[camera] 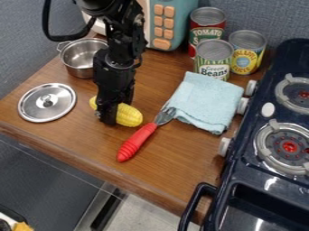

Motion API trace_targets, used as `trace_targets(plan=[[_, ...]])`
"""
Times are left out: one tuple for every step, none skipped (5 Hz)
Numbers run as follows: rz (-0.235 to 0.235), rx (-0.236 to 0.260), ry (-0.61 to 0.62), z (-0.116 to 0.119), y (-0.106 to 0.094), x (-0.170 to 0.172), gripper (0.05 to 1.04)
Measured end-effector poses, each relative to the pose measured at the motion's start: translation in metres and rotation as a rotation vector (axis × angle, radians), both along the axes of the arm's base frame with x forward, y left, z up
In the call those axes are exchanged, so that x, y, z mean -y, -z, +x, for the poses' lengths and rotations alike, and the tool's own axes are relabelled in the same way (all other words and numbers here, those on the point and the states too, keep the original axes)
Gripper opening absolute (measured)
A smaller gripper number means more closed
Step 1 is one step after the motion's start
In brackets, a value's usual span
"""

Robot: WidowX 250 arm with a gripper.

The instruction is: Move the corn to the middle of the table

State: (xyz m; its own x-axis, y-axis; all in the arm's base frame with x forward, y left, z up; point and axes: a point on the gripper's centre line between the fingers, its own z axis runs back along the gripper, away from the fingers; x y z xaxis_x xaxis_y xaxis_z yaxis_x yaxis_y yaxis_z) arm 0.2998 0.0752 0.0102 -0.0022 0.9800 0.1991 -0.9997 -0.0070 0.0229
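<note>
You have the wooden tabletop [175, 169] across the middle of the frame, with the dark blue stove [247, 182] along its right side. Your black arm [116, 49] comes in from the top edge, left of centre, its gripper [113, 116] hanging down over the corn. A teal-and-cream toy appliance [175, 22] stands at the top, three cans [207, 27] to its right. Below the cans you see the light blue cloth [208, 99]. The metal pot [81, 56] sits upper left, its lid [47, 103] at the left. The red-handled utensil [138, 142] lies near centre, its head by the cloth. Your yellow corn [129, 115] is on the tabletop left of centre, between lid and utensil. The jaws are across it, but you can't tell whether they grip.
</note>
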Motion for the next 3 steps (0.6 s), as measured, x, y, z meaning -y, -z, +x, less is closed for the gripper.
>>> trace_targets(plan=[[-0.028,0.005,-0.018,-0.0012,0.0006,-0.0025,0.659],[-0.053,0.006,-0.026,-0.0019,0.0010,-0.0047,0.725],[-0.080,0.008,-0.029,-0.0030,0.0011,-0.0059,0.979]])
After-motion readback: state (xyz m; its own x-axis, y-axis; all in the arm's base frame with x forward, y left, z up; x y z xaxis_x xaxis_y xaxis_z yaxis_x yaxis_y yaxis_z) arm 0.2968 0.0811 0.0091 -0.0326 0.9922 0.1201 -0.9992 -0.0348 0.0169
